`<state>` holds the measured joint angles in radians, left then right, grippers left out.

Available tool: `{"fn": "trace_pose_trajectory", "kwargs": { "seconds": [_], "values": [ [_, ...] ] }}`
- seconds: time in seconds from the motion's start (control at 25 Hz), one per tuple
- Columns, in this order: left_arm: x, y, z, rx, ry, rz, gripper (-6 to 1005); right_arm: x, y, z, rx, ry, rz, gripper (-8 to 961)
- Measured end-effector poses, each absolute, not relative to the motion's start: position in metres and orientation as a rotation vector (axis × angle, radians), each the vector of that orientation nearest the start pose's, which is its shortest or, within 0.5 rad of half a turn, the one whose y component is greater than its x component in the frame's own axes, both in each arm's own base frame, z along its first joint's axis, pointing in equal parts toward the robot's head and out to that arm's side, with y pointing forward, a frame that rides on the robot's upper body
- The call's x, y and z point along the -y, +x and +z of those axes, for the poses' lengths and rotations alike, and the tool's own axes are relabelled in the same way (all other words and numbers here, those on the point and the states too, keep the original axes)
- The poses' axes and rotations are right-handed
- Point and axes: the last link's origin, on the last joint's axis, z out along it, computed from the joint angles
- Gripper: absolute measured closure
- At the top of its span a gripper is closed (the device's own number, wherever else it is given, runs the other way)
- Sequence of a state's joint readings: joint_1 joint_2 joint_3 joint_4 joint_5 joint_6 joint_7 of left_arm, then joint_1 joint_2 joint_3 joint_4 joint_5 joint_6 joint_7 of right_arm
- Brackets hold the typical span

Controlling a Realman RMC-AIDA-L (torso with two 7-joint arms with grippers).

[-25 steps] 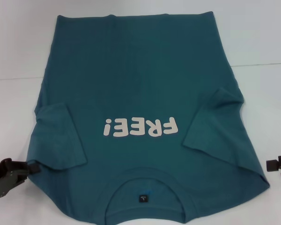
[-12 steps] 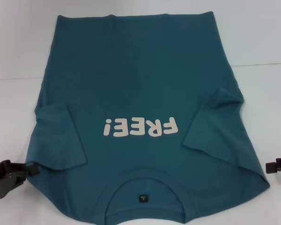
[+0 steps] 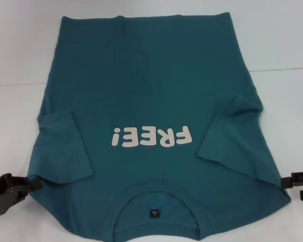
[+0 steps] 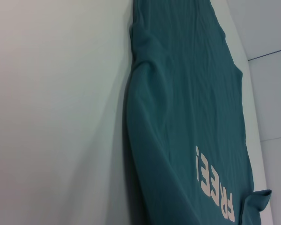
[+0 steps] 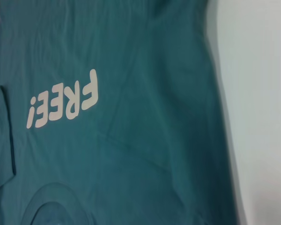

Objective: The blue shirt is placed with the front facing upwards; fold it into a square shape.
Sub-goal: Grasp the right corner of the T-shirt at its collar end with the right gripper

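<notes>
The blue shirt [image 3: 151, 75] lies flat and front up on the white table [image 3: 15, 50]. Its collar [image 3: 156, 199] is nearest me and its hem is at the far end. The white "FREE!" print [image 3: 151, 136] faces up. Both short sleeves are folded inward over the body, the left sleeve [image 3: 60, 146] and the right sleeve [image 3: 232, 131]. My left gripper [image 3: 28, 189] sits nearly closed at the near left shoulder edge, its upper finger at the cloth. My right gripper [image 3: 293, 185] is open at the near right shoulder edge. The wrist views show the shirt [image 4: 187, 93] [image 5: 131, 164] and no fingers.
Bare white tabletop runs along both sides of the shirt [image 3: 288, 116]. The white tabletop goes on past a seam and beyond the shirt's hem.
The right gripper has slid left until it meets the shirt's shoulder edge. The left gripper has barely moved at the left edge. The shirt has not moved.
</notes>
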<state>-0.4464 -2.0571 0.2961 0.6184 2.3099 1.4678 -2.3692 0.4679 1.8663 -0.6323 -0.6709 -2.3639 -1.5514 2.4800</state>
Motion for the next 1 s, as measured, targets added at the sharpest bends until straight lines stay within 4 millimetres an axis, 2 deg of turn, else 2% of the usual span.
{"fn": "trace_pose_trajectory", "kwargs": {
  "seconds": [1.0],
  "values": [
    [-0.297,-0.353,0.025,-2.503,2.085,0.932,961,-0.322,0.349,0.066,-2.023,-2.046,0.19,31]
  ]
}}
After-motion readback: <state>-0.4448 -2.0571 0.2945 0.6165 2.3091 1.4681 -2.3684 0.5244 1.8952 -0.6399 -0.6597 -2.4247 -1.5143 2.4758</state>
